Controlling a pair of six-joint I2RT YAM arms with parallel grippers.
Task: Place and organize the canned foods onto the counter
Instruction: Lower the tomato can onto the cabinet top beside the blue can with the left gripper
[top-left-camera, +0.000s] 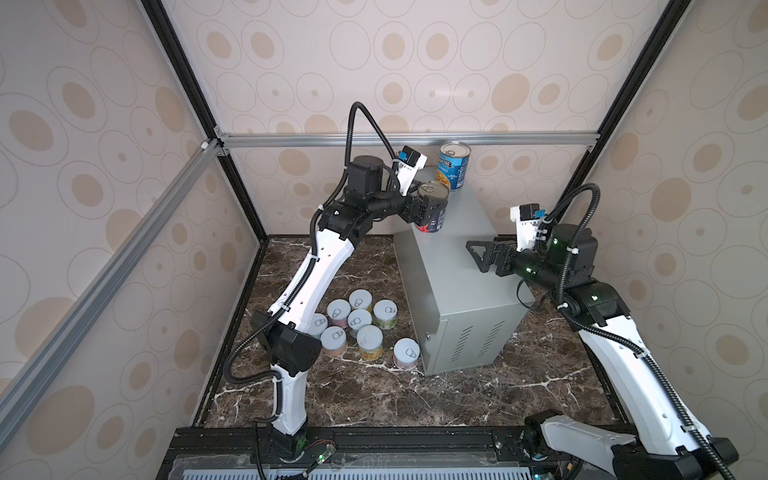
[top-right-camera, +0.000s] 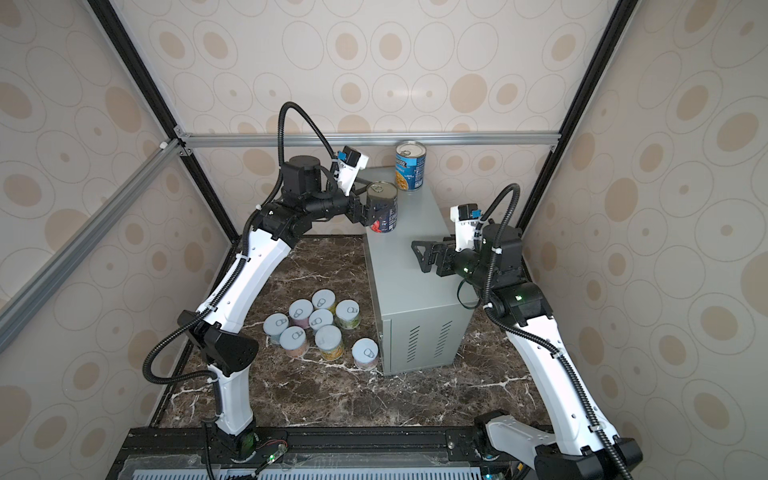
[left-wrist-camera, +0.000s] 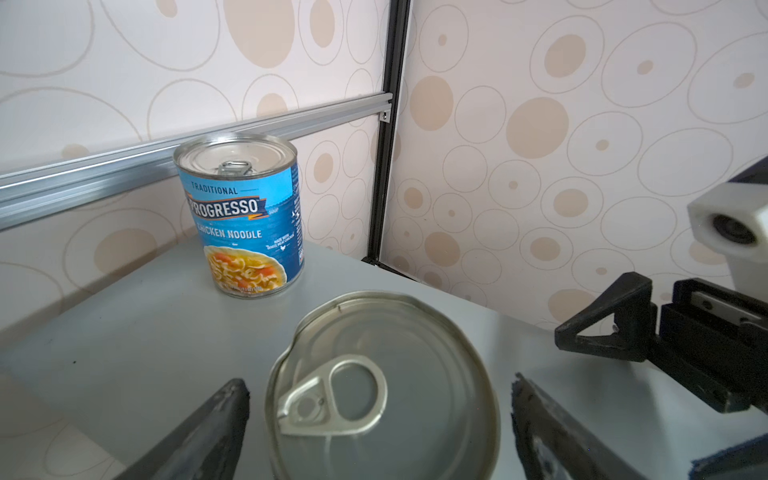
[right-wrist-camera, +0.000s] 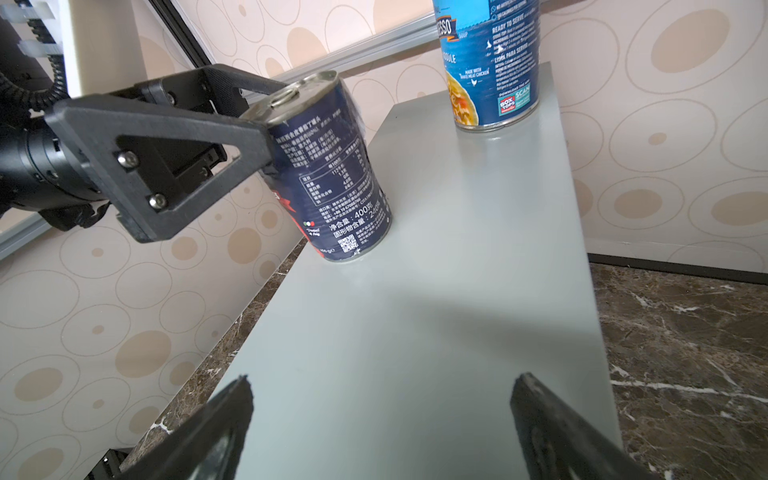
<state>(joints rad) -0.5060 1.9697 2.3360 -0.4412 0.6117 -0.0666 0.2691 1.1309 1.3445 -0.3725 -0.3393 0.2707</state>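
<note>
1. Left wrist view: left gripper (left-wrist-camera: 380, 384) stands released, jaws spread either side of navy-red can (left-wrist-camera: 415, 332). Thin gaps show on both sides of its metal pull-tab lid.
2. Navy-red can sits w/ base on counter (left-wrist-camera: 124, 353), the grey metal box, close to its left edge in both top views. Right wrist view puts one left finger (right-wrist-camera: 166, 120) right up against can's side; contact there can't be told.
3. Blue-yellow can (left-wrist-camera: 243, 216), labelled chicken noodle soup, stands upright farther back on same top, toward box's far end & apart from navy-red can.
4. Right gripper (right-wrist-camera: 384, 384) hangs wide open & empty above counter's nearer half, pointing toward both cans.
5. Eight short white-lidded cans (top-left-camera: 359, 320) stand on dark marble surface (top-left-camera: 374, 395) left of counter. Seven are bunched together; one stands apart, just beside box's front corner.
</note>
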